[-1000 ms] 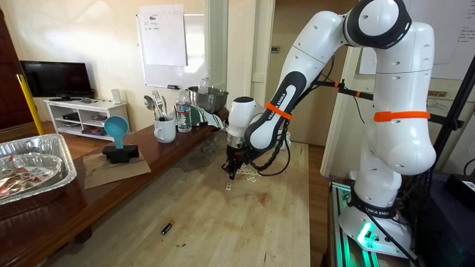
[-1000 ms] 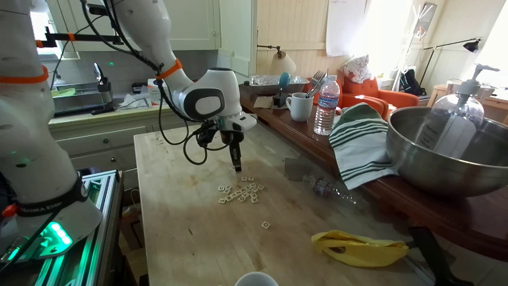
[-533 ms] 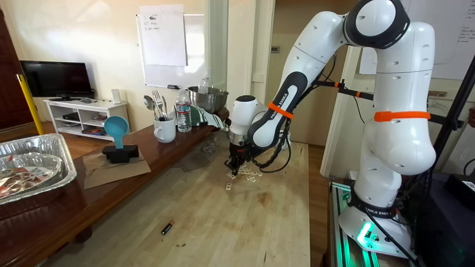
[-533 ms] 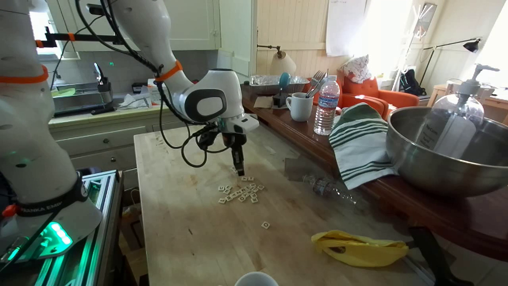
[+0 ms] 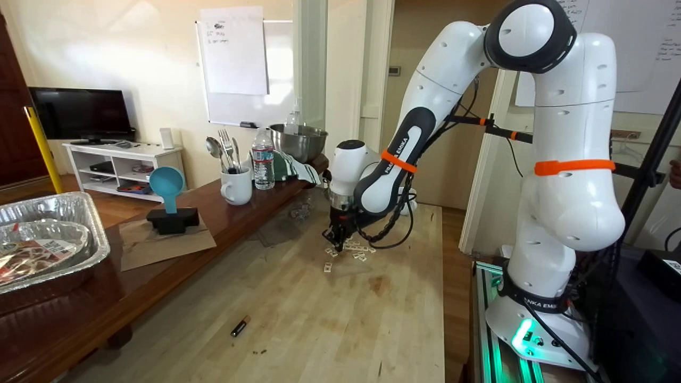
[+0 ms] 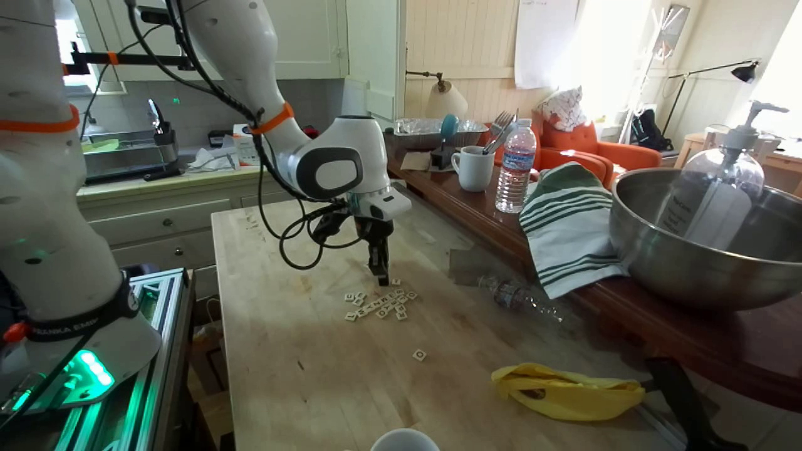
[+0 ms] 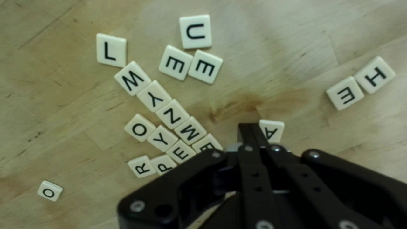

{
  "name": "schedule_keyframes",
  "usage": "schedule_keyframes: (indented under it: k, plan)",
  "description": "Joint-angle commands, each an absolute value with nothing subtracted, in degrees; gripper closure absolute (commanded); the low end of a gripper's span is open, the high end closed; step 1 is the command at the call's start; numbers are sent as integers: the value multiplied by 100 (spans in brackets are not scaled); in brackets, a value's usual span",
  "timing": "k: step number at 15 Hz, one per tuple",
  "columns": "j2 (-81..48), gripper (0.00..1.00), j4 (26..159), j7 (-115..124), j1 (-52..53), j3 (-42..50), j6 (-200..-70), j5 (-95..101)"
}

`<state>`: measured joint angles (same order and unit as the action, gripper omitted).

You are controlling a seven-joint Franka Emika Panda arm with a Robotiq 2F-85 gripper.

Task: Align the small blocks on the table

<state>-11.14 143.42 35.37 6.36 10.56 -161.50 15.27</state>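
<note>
The small blocks are pale beige letter tiles lying flat on the wooden table (image 6: 326,376). In the wrist view several form a slanted row, with an N block (image 7: 172,114) in it, and a shorter row with a Y block (image 7: 162,138) lies alongside. L, U and two E blocks lie near its top end. An H block (image 7: 374,75) and an E block (image 7: 345,93) sit side by side at the right. A lone O block (image 7: 50,190) lies lower left. My gripper (image 7: 250,127) is shut, fingertips together, immediately beside a partly hidden A block (image 7: 272,128); contact is unclear. It also shows in both exterior views (image 5: 339,247) (image 6: 383,282).
A raised dark wood ledge (image 5: 223,223) runs along the table with a mug of cutlery (image 5: 237,187), water bottle (image 5: 263,162) and metal bowl (image 6: 708,263). A clear bottle (image 6: 520,297), yellow object (image 6: 567,391), white cup (image 6: 405,441) and battery (image 5: 240,325) lie around the table.
My gripper has moved a short way toward the main group of blocks, and its fingertip now covers a block in an exterior view. The blocks show no clear movement.
</note>
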Motion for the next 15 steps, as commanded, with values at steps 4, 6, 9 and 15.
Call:
schedule_keyframes:
  k: [4,6,9,15]
  plan:
    - [-1443,100,14078,4050,775,1234,-16160,1665]
    - [-1486,100,14035,4004,789,1224,-16136,1645]
    - [-1446,100,14041,3992,842,1240,-16140,1664]
    - [-1464,100,13990,3981,915,1237,-16139,1682]
